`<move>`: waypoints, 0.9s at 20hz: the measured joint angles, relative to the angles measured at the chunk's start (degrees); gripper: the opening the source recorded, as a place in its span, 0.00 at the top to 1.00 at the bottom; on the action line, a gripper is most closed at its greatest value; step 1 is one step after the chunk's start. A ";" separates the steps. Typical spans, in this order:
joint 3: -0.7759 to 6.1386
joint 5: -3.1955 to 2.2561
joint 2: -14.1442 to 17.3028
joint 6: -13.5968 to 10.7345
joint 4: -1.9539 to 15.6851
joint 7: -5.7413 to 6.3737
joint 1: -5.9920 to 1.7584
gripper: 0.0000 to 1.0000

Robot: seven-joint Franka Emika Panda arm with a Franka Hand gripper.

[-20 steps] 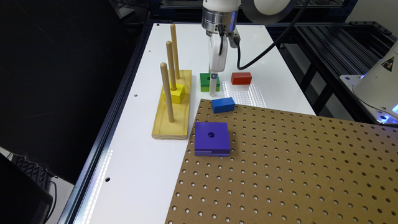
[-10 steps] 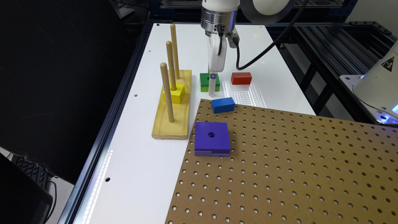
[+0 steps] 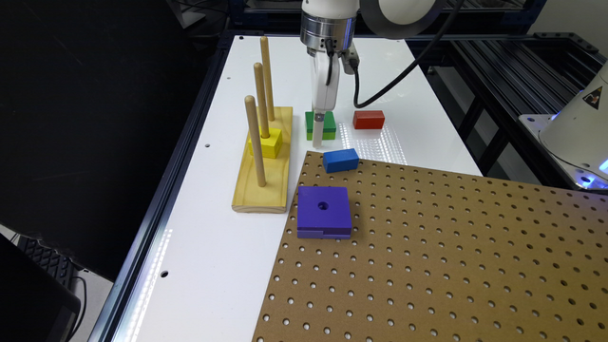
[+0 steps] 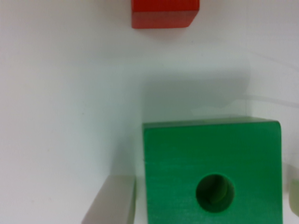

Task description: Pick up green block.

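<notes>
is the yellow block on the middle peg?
Yes, the yellow block sits threaded on the middle peg of the wooden base.

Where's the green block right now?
In the exterior view the green block sits on the white table, between the yellow peg stand to its left and the red block to its right, directly under the gripper.

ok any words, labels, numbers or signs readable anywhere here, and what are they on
No readable words or numbers anywhere.
Triangular yellow warning sign on the white cone-shaped housing at the exterior view's right: its symbol is too small to make out.
The small green wooden block, red block, blue block and purple square block carry no markings.
</notes>
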 joint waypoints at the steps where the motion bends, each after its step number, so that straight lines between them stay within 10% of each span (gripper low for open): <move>1: 0.00 0.00 0.00 0.00 0.00 0.00 0.00 0.00; 10: 0.04 0.00 0.78 -0.01 1.21 0.02 0.19 0.00; 11: 0.04 0.00 0.79 -0.01 1.22 0.02 0.16 1.00; 18: 0.04 0.00 0.78 -0.04 1.21 0.02 0.14 1.00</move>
